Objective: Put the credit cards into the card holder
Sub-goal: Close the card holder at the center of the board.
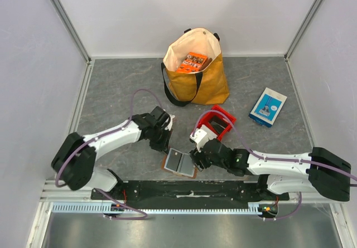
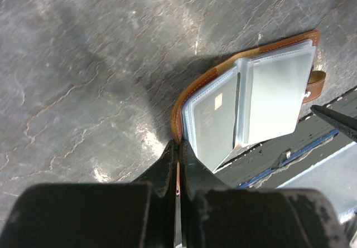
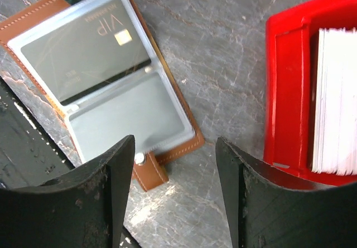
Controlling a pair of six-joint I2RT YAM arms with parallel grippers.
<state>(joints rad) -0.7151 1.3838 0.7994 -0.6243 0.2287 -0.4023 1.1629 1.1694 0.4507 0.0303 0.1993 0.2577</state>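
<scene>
Left wrist view: the left gripper [image 2: 178, 147] is clamped on the brown card holder [image 2: 268, 86], hiding that leather edge. The right gripper [image 3: 174, 184] hangs spread and empty above the snap tab [image 3: 150, 173]. The holder lies open on the table [image 3: 223, 36], its grey card [image 3: 83, 47] lengthwise along the spine. White cards [image 3: 334, 97] in the red bin [image 3: 287, 92] are cut off.
</scene>
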